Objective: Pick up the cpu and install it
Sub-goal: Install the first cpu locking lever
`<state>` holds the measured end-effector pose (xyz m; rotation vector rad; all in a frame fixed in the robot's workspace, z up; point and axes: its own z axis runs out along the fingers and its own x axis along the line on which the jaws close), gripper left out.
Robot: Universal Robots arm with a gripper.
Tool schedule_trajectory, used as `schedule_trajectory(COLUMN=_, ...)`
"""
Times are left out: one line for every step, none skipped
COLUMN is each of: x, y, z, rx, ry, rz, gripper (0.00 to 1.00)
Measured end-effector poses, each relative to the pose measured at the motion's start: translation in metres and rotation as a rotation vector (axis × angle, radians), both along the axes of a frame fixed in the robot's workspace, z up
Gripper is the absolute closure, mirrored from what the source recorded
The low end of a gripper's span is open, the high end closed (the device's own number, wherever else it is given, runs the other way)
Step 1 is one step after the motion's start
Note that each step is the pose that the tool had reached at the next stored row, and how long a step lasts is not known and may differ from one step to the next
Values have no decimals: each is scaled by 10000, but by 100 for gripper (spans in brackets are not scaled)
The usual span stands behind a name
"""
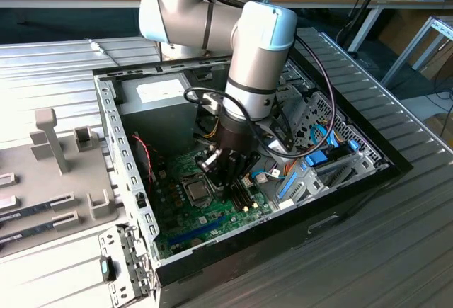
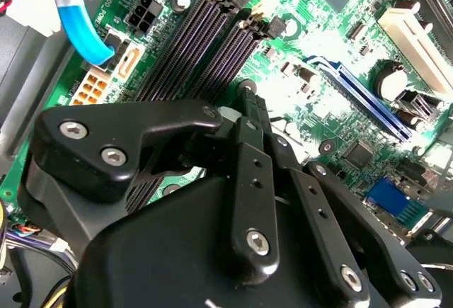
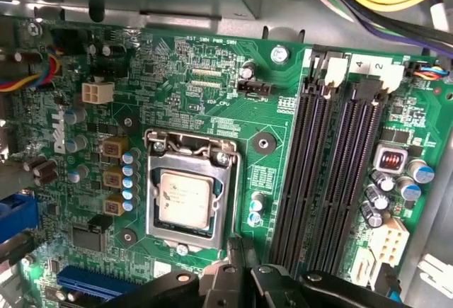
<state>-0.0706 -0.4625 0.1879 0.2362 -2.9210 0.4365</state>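
The cpu (image 3: 184, 198) already lies in the socket frame (image 3: 190, 187) on the motherboard (image 3: 276, 173), inside the open case (image 1: 113, 145) on the bench (image 1: 396, 251). The pincer (image 1: 228, 175) hangs just beside the socket, toward the exterior view's right, over the memory slots (image 3: 325, 180). Its fingers are closed, with nothing between them. To do this step well, the chip probably needs to sit flat and square in the frame, with no sideways push on it.
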Motion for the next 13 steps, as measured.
schedule_trajectory(x=3, y=0, z=0, rx=1, ry=-1, rz=1, gripper=90)
schedule_trajectory(x=9, y=0, z=0, rx=0, ry=0, rz=1, gripper=90)
schedule_trajectory(x=13, y=0, z=0, rx=0, ry=0, rz=1, gripper=90)
schedule_trajectory(x=20, y=0, z=-1, rx=2, ry=-3, rz=3, gripper=90)
schedule_trajectory(x=26, y=1, z=-2, rx=3, ry=-2, rz=3, gripper=90)
schedule_trajectory(x=27, y=0, z=-1, rx=2, ry=-2, rz=4, gripper=90)
schedule_trajectory(x=27, y=0, z=0, rx=0, ry=-1, rz=3, gripper=90)
schedule_trajectory(x=19, y=0, z=0, rx=-2, ry=0, rz=6, gripper=90)
schedule_trajectory(x=-4, y=0, z=2, rx=3, ry=-1, rz=5, gripper=90)
schedule_trajectory(x=-11, y=0, z=8, rx=16, ry=-4, rz=5, gripper=90)
schedule_trajectory(x=-17, y=0, z=17, rx=22, ry=-7, rz=5, gripper=90)
schedule_trajectory(x=-25, y=1, z=40, rx=37, ry=-14, rz=4, gripper=90)
schedule_trajectory(x=-26, y=1, z=75, rx=39, ry=-14, rz=5, gripper=90)
